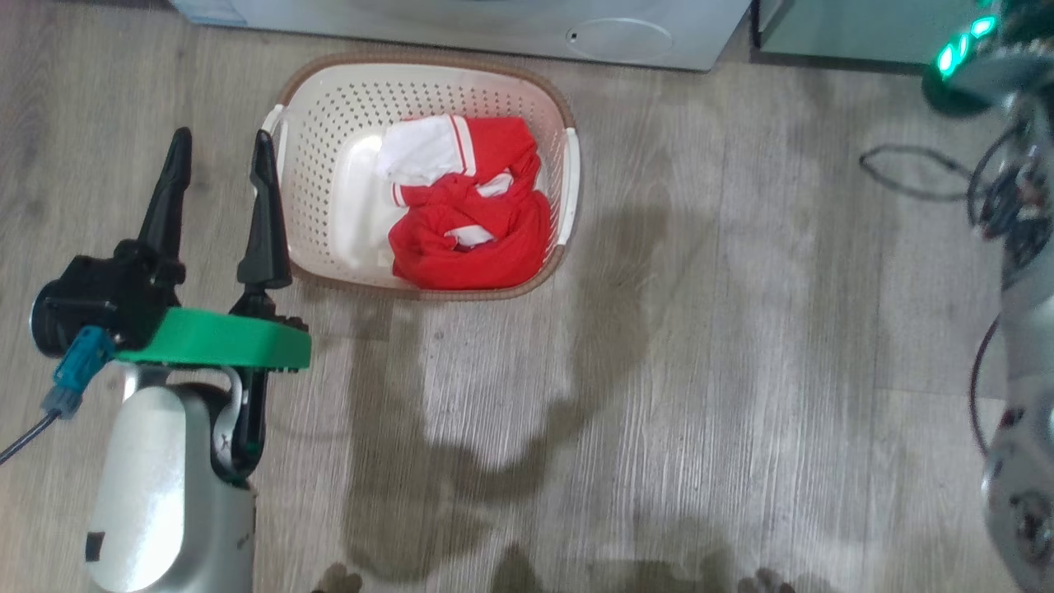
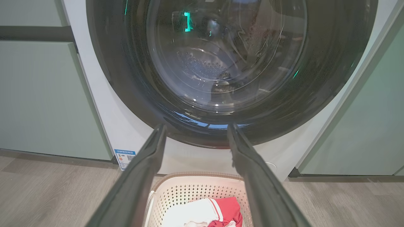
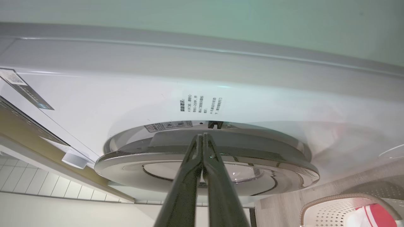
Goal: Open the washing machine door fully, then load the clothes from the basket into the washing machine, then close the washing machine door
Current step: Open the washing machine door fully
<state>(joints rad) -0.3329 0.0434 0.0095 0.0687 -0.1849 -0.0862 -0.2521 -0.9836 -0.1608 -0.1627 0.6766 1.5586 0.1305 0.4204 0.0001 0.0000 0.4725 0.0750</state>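
Note:
The cream basket stands on the floor before the white washing machine and holds the red and white clothes. My left gripper is open, just left of the basket, with nothing between its fingers. In the left wrist view this gripper points at the lower rim of the washing machine door, which stands slightly ajar, with the basket below. My right gripper is shut, its tips at the edge of the door by the gap to the washing machine.
Pale green cabinets flank the machine on both sides. My right arm with loose cables rises along the right edge of the head view. Open wooden floor lies right of the basket and in front of it.

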